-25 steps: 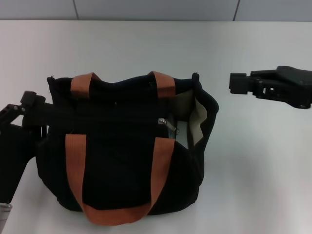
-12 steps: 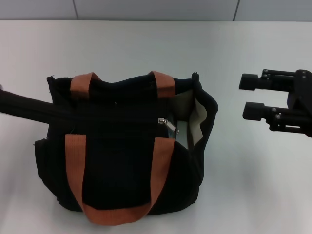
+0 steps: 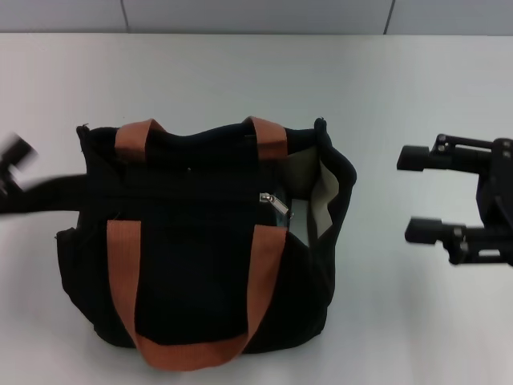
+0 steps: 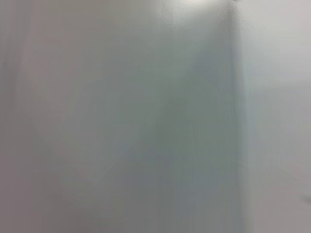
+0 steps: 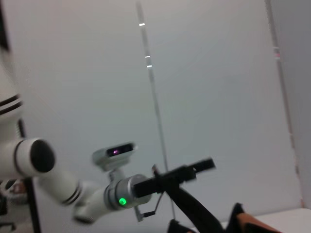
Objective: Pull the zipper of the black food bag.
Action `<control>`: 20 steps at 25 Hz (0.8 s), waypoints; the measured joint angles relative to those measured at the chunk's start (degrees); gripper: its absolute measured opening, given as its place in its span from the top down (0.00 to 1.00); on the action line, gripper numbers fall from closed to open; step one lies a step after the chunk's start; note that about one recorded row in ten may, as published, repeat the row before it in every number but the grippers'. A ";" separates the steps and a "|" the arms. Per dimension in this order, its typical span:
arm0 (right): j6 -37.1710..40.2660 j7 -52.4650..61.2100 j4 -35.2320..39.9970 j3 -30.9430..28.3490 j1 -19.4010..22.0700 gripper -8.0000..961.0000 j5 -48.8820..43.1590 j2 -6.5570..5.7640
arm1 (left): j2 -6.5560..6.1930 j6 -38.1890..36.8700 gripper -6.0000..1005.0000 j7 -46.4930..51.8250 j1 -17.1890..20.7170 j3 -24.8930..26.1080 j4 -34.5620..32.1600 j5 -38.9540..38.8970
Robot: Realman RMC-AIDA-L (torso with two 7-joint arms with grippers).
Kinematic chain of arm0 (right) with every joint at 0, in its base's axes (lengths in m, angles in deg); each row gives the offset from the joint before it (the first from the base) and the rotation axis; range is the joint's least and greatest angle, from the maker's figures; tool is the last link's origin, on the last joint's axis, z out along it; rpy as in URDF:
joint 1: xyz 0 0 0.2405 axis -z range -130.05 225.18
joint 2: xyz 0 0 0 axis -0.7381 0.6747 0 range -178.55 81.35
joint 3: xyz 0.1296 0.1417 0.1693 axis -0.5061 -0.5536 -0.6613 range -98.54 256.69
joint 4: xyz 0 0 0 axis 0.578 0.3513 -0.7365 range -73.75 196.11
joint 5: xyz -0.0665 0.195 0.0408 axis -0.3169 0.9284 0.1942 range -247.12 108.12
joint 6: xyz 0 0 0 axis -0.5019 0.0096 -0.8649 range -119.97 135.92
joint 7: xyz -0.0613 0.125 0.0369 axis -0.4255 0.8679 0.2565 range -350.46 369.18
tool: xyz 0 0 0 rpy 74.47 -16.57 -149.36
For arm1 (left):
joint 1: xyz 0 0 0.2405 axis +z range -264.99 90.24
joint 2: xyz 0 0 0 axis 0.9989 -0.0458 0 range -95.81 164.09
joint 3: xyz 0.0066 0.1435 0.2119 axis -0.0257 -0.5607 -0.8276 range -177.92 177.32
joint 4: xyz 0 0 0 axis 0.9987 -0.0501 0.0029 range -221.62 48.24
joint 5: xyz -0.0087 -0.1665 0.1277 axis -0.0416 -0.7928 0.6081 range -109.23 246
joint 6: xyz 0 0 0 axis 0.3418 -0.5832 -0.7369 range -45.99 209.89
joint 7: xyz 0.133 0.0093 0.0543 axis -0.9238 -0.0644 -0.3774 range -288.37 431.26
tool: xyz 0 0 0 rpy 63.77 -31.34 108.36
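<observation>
The black food bag (image 3: 200,265) stands in the middle of the white table, with two rust-orange handles and its pale lining showing at the open right end. The zipper's silver pull tab (image 3: 277,205) lies on the black track right of the bag's centre. My right gripper (image 3: 418,193) is open and empty, level with the bag's right end and well clear of it. My left gripper (image 3: 18,154) is a dark blur at the far left, beside the bag's left end. It also shows far off in the right wrist view (image 5: 199,167). The left wrist view shows only a pale surface.
The white table (image 3: 240,76) stretches behind the bag and to its right. A grey wall band (image 3: 256,14) runs along the back. A corner of the bag's orange handle (image 5: 249,222) shows in the right wrist view.
My right gripper has turned and drawn back to the right, and its two fingers now stand apart. My left arm has swung up and out to the left. The bag and pull tab have not moved.
</observation>
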 joint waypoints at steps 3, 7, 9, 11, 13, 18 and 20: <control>1.63 -2.64 -0.17 1.05 0.29 0.19 -0.02 0.25 | -0.27 -0.20 0.19 2.13 0.56 -9.17 -5.57 0.94; 1.24 -3.16 0.25 6.39 -0.12 0.16 -0.52 0.26 | 0.36 -0.21 0.19 2.68 0.78 -18.80 -9.91 1.78; 1.10 -3.16 0.59 7.17 -0.08 0.15 -0.74 0.27 | 0.48 -0.20 0.19 2.92 0.46 -20.13 -10.31 2.08; 0.99 -3.20 1.15 7.86 0.15 0.14 -0.99 0.34 | 0.51 -0.20 0.19 3.42 0.16 -20.95 -10.46 2.18; 0.98 -3.23 1.35 7.95 0.29 0.14 -1.01 0.37 | 0.51 -0.22 0.19 3.91 0.03 -21.80 -10.67 2.18; 0.92 -3.35 1.17 8.00 0.29 0.14 -1.06 0.41 | 0.91 -0.30 0.19 4.02 0.14 -23.07 -11.46 2.14; 0.91 -3.43 1.09 8.01 0.32 0.14 -1.06 0.42 | 0.94 -0.32 0.19 4.02 0.28 -23.19 -11.55 1.96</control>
